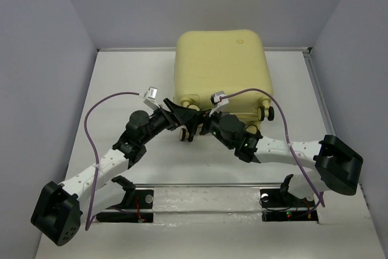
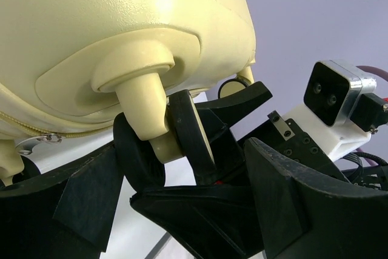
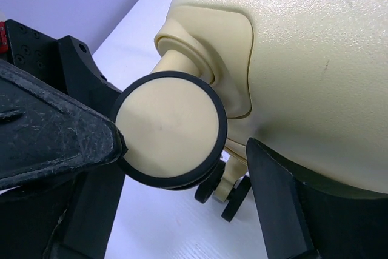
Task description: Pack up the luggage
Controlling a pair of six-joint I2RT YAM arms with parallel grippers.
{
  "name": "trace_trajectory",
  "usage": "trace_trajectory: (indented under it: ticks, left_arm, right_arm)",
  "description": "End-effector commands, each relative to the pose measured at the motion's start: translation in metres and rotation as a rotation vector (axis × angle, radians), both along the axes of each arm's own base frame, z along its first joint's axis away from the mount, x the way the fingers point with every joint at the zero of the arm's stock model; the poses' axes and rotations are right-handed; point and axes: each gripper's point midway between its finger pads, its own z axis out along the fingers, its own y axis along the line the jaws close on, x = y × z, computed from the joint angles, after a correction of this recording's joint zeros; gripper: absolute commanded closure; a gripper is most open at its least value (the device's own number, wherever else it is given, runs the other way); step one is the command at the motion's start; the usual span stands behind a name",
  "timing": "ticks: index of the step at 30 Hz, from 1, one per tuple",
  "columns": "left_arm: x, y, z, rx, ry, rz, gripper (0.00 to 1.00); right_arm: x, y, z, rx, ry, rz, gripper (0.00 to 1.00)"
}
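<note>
- Nearest the camera, the left arm (image 1: 103, 168) and the right arm (image 1: 285, 148) rise from opposite ends of the white worktop (image 1: 121, 89) and angle inward, meeting near its middle; a purple cable (image 1: 90, 127) loops off the left one
- The left jaws stand spread wide at the near-left corner of the luggage (image 1: 221, 68); in the left wrist view the black fingers (image 2: 79, 204) sit low and well apart, and a black-rimmed wheel (image 2: 188, 137) on its pale-yellow stem hangs over the gap, with nothing pinched
- The right wrist camera (image 2: 332, 92) shows just beside them in that same view, so the two arms' ends are crowded close together
- The right jaws are spread too: in the right wrist view one finger (image 3: 54, 137) touches the black rim of a wheel with a round yellow face (image 3: 170, 128), while the other finger (image 3: 285, 198) stands apart from it, so the wheel lies between them without being squeezed
- The luggage lies flat and shut on the far middle of the worktop, wheels toward the arms; a zip seam (image 2: 60, 127) runs along its edge, and another wheel pair (image 1: 265, 113) sits at its near-right corner, untouched
- On the far part of the upper shell is a small round emblem (image 1: 240, 39)
- The far edge of the luggage is up by the back wall (image 1: 200, 4)
</note>
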Motion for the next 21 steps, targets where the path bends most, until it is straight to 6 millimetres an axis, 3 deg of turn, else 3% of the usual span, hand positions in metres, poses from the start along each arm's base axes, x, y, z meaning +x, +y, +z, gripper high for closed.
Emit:
trace_trajectory:
  ticks: [1,5,8,12,17,21]
  left_arm:
    - [-0.015,-0.014,0.038,-0.028,-0.153,-0.11,0.14]
    - [-0.016,-0.013,0.039,-0.033,-0.153,-0.105,0.14]
    - [-0.016,-0.012,0.04,-0.038,-0.155,-0.105,0.14]
    - [-0.017,-0.014,0.039,-0.053,-0.146,-0.116,0.11]
    - [-0.02,-0.013,0.043,-0.109,-0.127,-0.111,0.03]
    - [-0.023,-0.013,0.048,-0.147,-0.133,-0.121,0.03]
  right_arm:
    - [0.019,-0.001,0.118,0.361,-0.145,-0.063,0.16]
    - [0.015,0.004,0.121,0.379,-0.146,-0.03,0.14]
    - [0.01,0.006,0.113,0.39,-0.133,0.0,0.11]
    - [0.001,0.006,0.121,0.444,-0.176,0.046,0.11]
    - [-0.005,-0.012,0.135,0.535,-0.24,0.027,0.1]
    - [0.004,-0.015,0.136,0.512,-0.255,-0.03,0.1]
